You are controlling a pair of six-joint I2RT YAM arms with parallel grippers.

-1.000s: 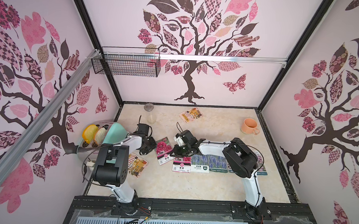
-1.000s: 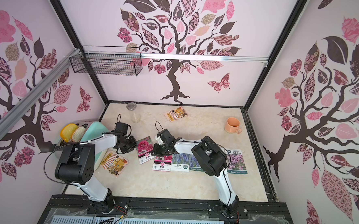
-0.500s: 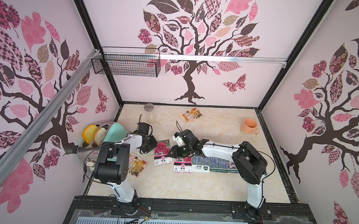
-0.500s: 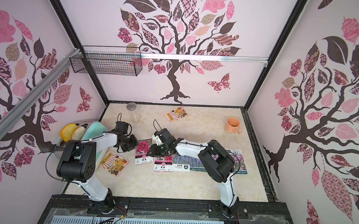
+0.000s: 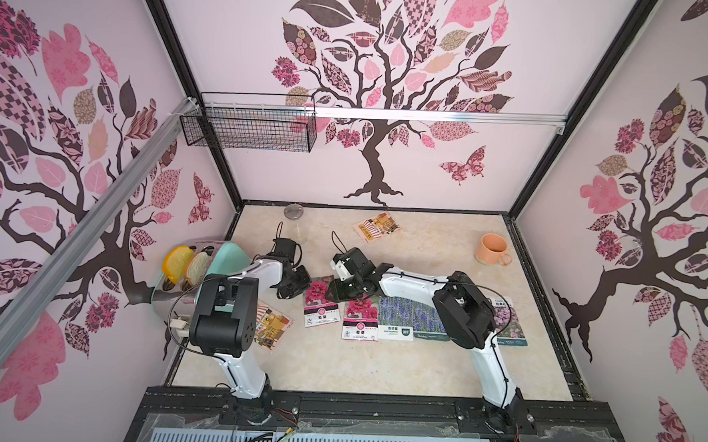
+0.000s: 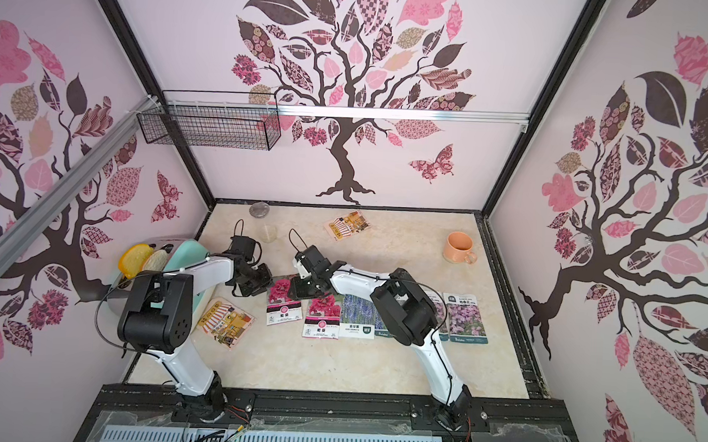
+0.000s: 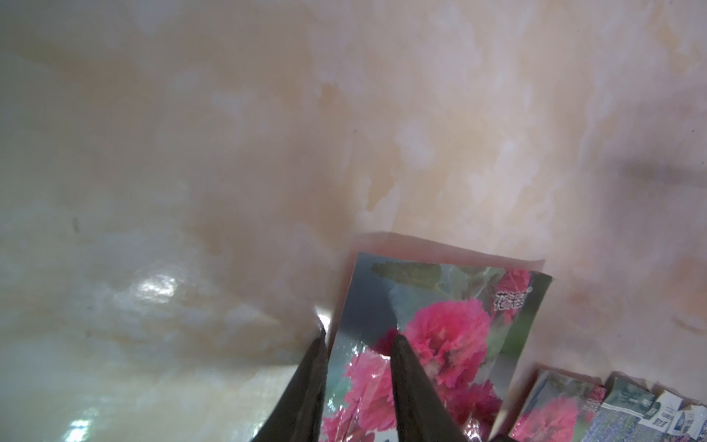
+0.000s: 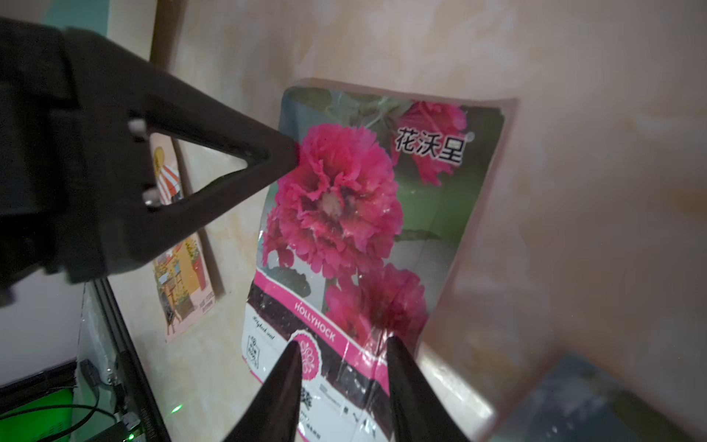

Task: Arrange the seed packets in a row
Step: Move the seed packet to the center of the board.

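**Two grippers flank a loose hollyhock packet at the row's left end**

A glossy red-pink hollyhock packet (image 5: 320, 301) lies flat on the marble-look table (image 5: 425, 250). It is just left of the row's end piece, a second hollyhock packet (image 5: 361, 319), and sits slightly farther back and a little skewed. Its long axis runs roughly front to back, like the row's.

The left gripper (image 7: 359, 340) sits at its left long edge. One finger is off the edge and one over the flower print, with the jaws partly spread and pinching nothing. The right gripper (image 8: 342, 350) reaches over the packet from the right, its jaws also parted and empty. Both are about equally near.

The print shows crimson blooms above a pink band reading HOLLYHOCK.
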